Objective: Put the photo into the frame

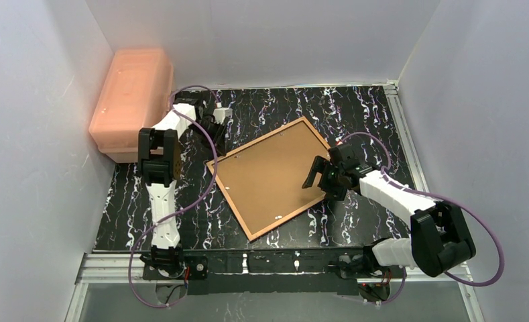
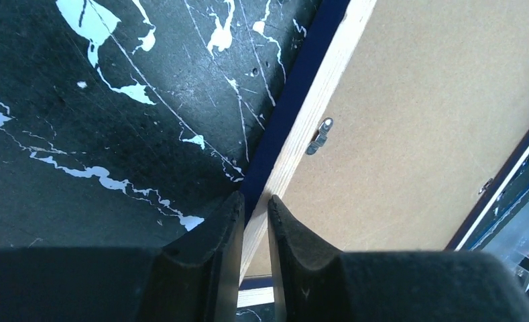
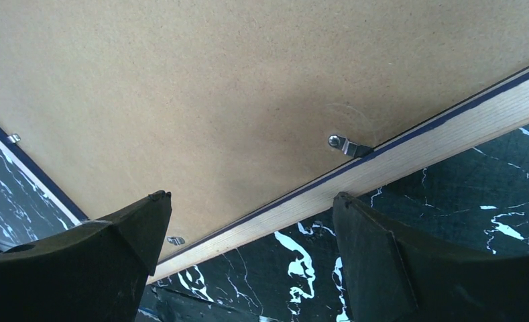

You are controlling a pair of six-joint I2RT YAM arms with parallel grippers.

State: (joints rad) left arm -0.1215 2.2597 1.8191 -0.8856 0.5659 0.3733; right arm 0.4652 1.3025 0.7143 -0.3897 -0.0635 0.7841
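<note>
The frame [image 1: 229, 200] lies face down and askew on the black marbled table, its brown backing board [image 1: 268, 174] up. The photo is hidden. My left gripper [image 1: 216, 137] is at the frame's left corner. In the left wrist view that gripper [image 2: 255, 200] has its jaws drawn in on the light wood rim [image 2: 302, 127], one finger on the navy outer side and one on the board side. My right gripper [image 1: 322, 176] hovers over the right edge. Seen from the right wrist, this gripper [image 3: 248, 208] is wide open, straddling the rim [image 3: 409, 151] and holding nothing.
A pink plastic box [image 1: 131, 100] stands at the back left against the wall. Small metal clips [image 2: 320, 134] [image 3: 345, 144] sit along the inside of the rim. White walls close in three sides, and a metal rail [image 1: 402, 127] runs down the right.
</note>
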